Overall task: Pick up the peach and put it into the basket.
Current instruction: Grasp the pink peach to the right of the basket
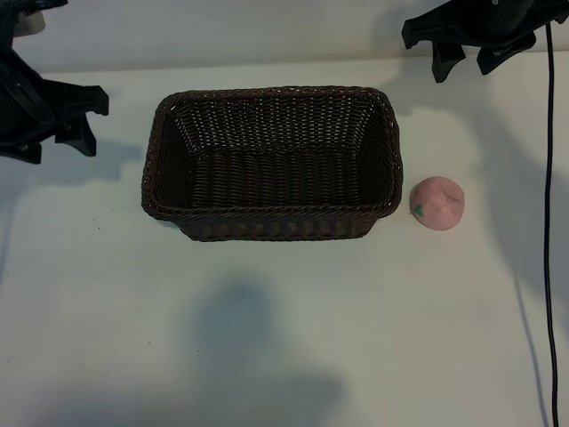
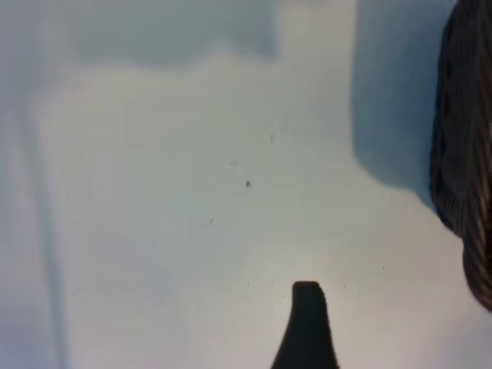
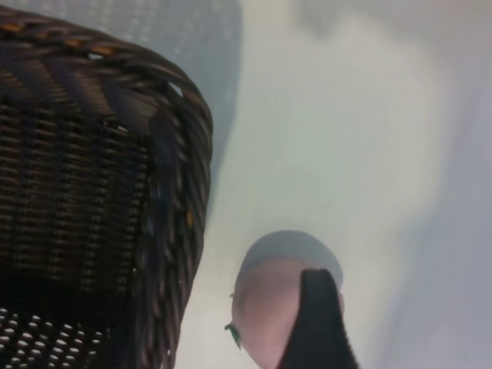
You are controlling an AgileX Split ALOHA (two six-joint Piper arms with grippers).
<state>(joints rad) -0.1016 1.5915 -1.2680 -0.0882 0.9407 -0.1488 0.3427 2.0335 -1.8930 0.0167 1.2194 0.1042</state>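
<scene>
The peach (image 1: 437, 203) is a small pale-pink ball with a green leaf mark, lying on the white table just right of the basket (image 1: 151, 191). The basket is dark-brown woven wicker with nothing inside. My right gripper (image 1: 468, 64) hangs open at the far right, beyond the peach and apart from it, holding nothing. In the right wrist view one of its fingers (image 3: 317, 323) overlaps the peach (image 3: 265, 307), with the basket's corner (image 3: 165, 154) beside it. My left gripper (image 1: 89, 120) is moving, open, at the left edge, clear of the basket.
A black cable (image 1: 549, 222) runs down the table's right side. The left wrist view shows bare white table, one dark finger (image 2: 307, 327) and the basket's end wall (image 2: 465, 154). Open table lies in front of the basket.
</scene>
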